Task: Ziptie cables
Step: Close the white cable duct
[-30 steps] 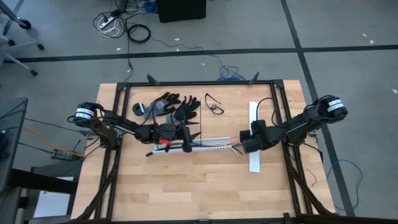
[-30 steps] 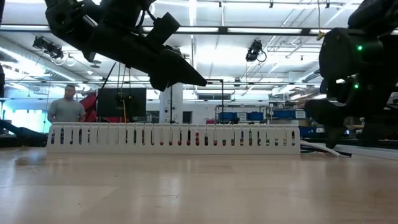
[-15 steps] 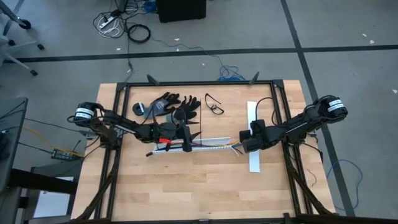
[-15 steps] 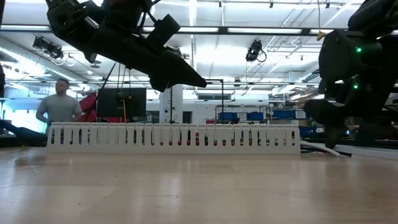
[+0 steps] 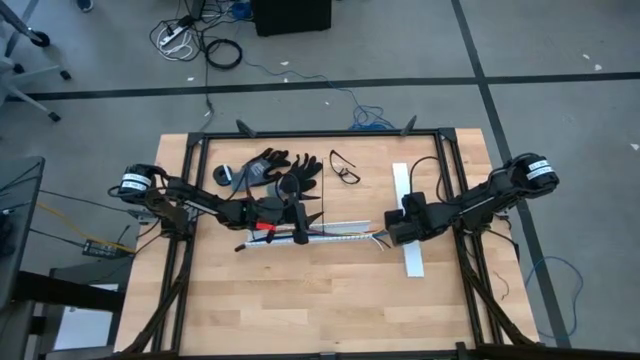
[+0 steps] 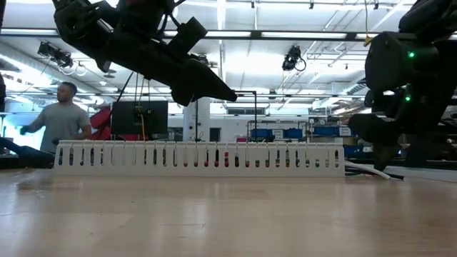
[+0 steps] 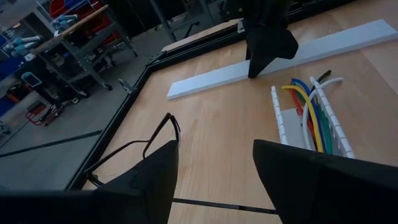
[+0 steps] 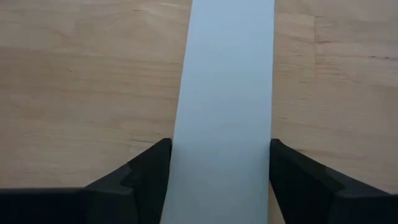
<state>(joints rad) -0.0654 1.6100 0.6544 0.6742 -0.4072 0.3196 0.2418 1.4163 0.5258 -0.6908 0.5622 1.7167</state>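
Cables (image 7: 309,112), thin coloured flexible wires (yellow, blue, green, red visible), lie inside white slotted plastic channel (image 5: 330,233) mid-table. No tie seen around bundle; judged unfinished.

Right gripper (image 8: 217,163) straddles flat white plastic cover strip (image 8: 225,93), fingers at both edges; firm grip cannot tell.

Left gripper (image 7: 214,167) open, empty, above and just behind channel's middle.

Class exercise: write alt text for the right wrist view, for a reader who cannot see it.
A flat white strip lies on the wooden table, running away from the camera. The right gripper straddles its middle, one dark jaw at each long edge.
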